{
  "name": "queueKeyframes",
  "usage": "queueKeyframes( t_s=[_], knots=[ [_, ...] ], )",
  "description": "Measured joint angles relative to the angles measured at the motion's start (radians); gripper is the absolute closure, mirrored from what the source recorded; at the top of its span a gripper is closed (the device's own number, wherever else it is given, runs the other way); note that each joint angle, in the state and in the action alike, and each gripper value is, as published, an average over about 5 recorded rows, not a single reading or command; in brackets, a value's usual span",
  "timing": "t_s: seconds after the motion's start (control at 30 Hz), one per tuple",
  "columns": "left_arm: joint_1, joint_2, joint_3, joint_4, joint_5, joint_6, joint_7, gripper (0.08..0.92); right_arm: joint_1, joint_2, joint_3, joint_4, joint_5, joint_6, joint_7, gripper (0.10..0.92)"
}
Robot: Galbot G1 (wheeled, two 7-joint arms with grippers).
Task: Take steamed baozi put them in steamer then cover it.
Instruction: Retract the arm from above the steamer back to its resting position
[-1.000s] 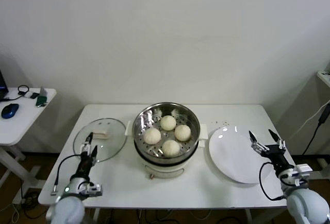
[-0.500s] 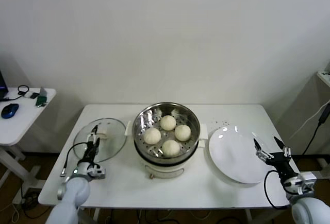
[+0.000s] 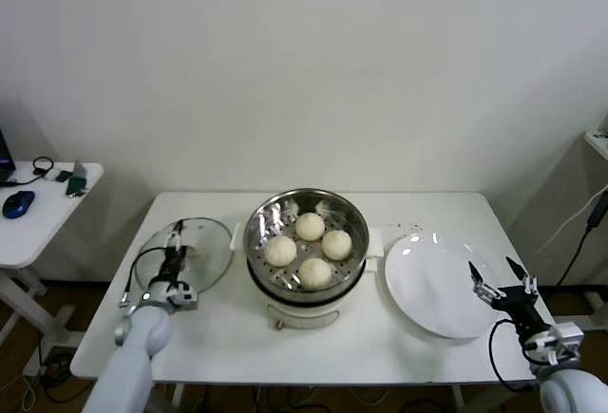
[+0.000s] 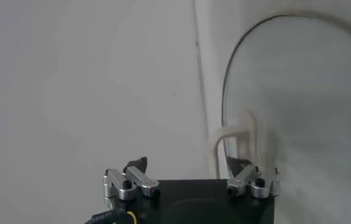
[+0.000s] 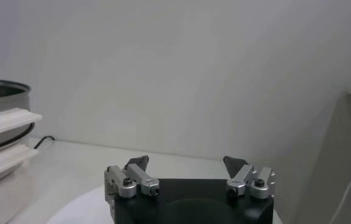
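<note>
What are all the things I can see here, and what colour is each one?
buns: four, cream-white, inside the steamer.
steamer: one, shiny silver on a white base, middle of the table.
lid: one, clear glass with a cream handle, lying on the table left of the steamer.
plate: one, white, right of the steamer.
table: one, white.
side table: one, white, far left, holding a blue mouse.
left gripper: black and silver, open, over the lid.
right gripper: black and silver, open, by the plate's right edge.
</note>
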Motion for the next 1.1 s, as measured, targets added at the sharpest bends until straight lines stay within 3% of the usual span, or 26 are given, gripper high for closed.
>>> queueKeyframes(
  t_s=[0.27, 0.37, 1.1],
  knots=[
    [-0.039, 0.0, 0.001, 0.051, -0.006, -0.006, -0.006, 0.18, -0.012, 0.018, 0.006, -0.006, -0.025, 0.014, -0.013, 0.203],
    [-0.048, 0.0, 0.001, 0.065, -0.011, -0.011, -0.006, 0.222, -0.015, 0.023, 0.01, -0.008, -0.035, 0.018, -0.019, 0.203],
    [-0.057, 0.003, 0.009, 0.098, -0.045, -0.03, -0.002, 0.834, -0.014, 0.057, 0.02, -0.031, -0.085, 0.045, -0.046, 0.203]
  ],
)
